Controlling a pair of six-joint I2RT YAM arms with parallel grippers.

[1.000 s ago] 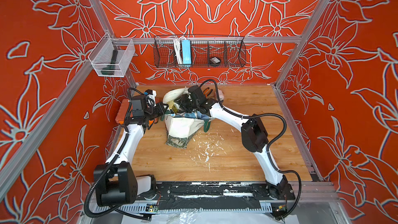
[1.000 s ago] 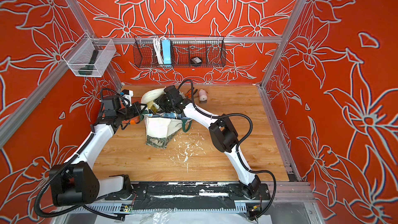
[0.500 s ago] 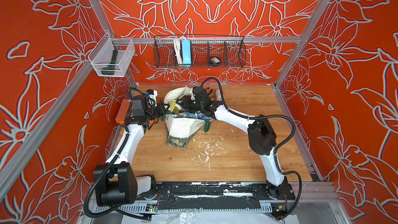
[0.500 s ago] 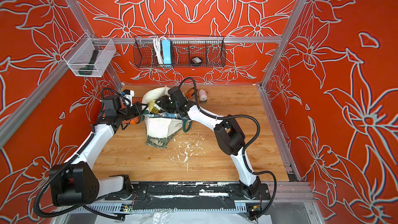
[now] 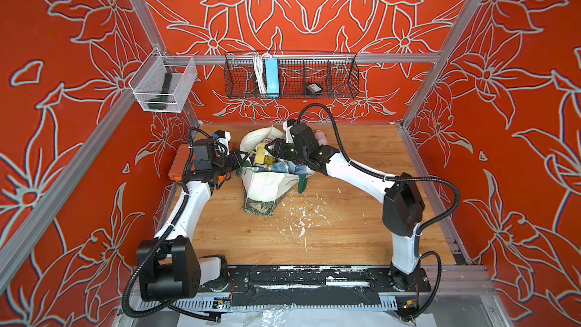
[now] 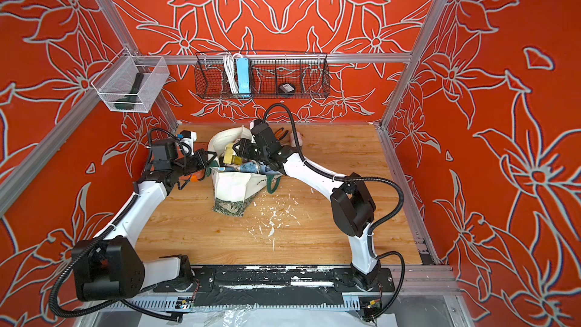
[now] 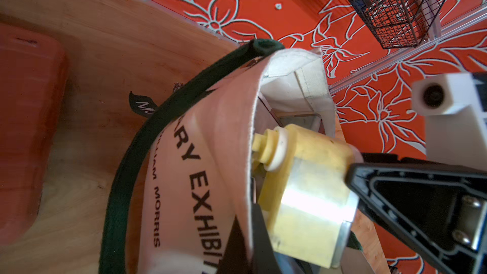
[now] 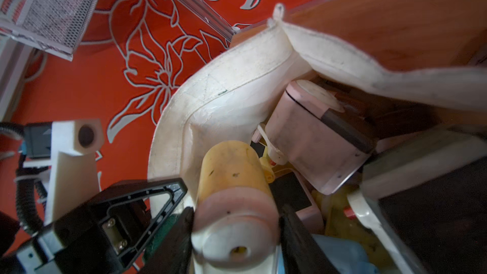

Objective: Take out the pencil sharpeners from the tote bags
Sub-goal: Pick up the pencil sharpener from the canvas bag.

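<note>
The tote bag [image 5: 267,184] is floppy cream canvas with black lettering and a woven dark green strap [image 7: 137,151]. It slumps on the wood-grain tabletop [image 5: 345,215], which is flecked with white scraps, and its mouth gapes toward the back wall. Inside the mouth lie boxy plastic sharpeners. The yellow sharpener [image 8: 232,175] has a rounded, scuffed body, a white end cap and a shiny metal band. A pink sharpener [image 8: 311,138] with a dark drawer front sits just beside it, deeper in the bag.

The right gripper [image 8: 237,209] holds the yellow sharpener between its 2 black fingers, the jaws about half apart around the body. The sharpener is at the bag's mouth, above the other contents. The right arm has its elbow raised on the right side, and its forearm slants in toward the bag.

The left gripper [image 5: 242,159] is pinched fully closed on the bag's near rim. The left arm reaches forward along the left wall with its wrist turned inward. A smooth orange case [image 7: 26,127] lies beside it.
</note>
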